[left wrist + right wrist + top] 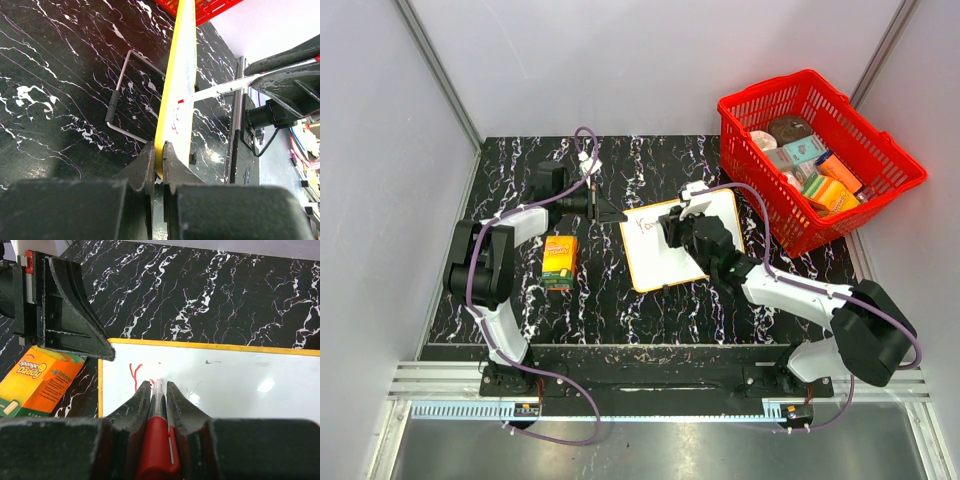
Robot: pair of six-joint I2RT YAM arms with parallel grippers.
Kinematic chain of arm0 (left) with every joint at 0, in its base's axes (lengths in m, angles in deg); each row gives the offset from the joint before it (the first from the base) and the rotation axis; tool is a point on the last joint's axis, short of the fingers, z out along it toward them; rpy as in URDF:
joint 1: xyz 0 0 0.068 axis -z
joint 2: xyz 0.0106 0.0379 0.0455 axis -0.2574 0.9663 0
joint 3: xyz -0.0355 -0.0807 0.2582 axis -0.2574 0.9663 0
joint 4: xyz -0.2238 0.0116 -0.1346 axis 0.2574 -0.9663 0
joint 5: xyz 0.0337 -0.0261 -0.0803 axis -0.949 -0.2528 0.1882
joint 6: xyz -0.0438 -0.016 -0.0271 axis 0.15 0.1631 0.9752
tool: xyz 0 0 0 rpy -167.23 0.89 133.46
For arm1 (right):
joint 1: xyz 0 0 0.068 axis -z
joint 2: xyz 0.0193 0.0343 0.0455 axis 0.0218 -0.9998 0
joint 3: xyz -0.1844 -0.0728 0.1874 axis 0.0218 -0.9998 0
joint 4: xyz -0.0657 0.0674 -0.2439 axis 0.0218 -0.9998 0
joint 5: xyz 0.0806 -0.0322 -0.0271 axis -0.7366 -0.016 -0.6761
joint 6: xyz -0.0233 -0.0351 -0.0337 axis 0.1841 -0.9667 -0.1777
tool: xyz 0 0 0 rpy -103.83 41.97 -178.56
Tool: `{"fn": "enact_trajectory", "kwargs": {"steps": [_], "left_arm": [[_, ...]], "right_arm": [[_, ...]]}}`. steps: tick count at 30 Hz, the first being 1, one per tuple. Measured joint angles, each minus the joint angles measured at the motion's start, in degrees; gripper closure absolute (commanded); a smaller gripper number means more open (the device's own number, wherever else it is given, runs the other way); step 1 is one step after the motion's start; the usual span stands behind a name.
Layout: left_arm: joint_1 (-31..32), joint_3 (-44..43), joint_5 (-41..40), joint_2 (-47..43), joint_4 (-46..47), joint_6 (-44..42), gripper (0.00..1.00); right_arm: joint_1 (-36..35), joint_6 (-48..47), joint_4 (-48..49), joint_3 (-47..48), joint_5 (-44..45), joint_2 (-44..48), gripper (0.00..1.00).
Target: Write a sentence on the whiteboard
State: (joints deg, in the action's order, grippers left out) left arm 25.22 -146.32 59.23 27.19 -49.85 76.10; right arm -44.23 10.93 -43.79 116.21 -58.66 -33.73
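The whiteboard (655, 262), white with an orange-yellow rim, stands mid-table. My left gripper (619, 215) is shut on its far-left edge; in the left wrist view its jaws (159, 159) pinch the yellow rim (181, 75), seen edge-on. My right gripper (671, 229) is shut on a red marker (157, 440), with its tip touching the board (240, 385) near the top-left corner. The sentence (135, 375) is only a red "Y" and the start of a second stroke beside the tip. The left gripper's fingers (75, 320) show at the board's corner.
A red basket (817, 160) holding several groceries stands at the back right, close to the board. An orange and yellow sponge pack (560, 262) lies left of the board. A bent metal wire stand props the board up from behind on the black marble table.
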Motion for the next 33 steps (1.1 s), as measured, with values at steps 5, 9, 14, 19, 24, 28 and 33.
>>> {"fn": "enact_trajectory", "kwargs": {"steps": [5,9,14,19,24,28,33], "left_arm": [[0.09,-0.13,0.02,0.0,-0.17,-0.15,1.0],[0.11,-0.15,0.02,0.0,-0.22,-0.17,1.0],[0.11,-0.17,0.02,0.0,-0.26,-0.2,1.0],[0.11,-0.22,0.0,0.0,-0.42,-0.22,1.0],[0.11,-0.22,-0.04,-0.02,-0.44,-0.35,1.0],[0.11,-0.22,-0.11,-0.02,-0.5,-0.48,1.0],[0.11,-0.22,-0.11,-0.02,-0.55,-0.52,1.0]], "right_arm": [[0.0,0.0,0.5,0.0,0.13,0.0,1.0],[0.0,-0.04,0.74,0.0,0.94,0.0,1.0],[0.0,-0.02,0.74,0.0,1.22,0.0,1.0],[0.0,0.0,0.72,-0.02,1.2,0.0,1.0],[0.0,0.11,0.81,-0.33,1.14,0.04,1.0],[0.0,0.48,1.11,-1.03,0.96,0.31,1.0],[0.0,0.72,1.09,-1.77,0.59,0.81,1.0]]}}
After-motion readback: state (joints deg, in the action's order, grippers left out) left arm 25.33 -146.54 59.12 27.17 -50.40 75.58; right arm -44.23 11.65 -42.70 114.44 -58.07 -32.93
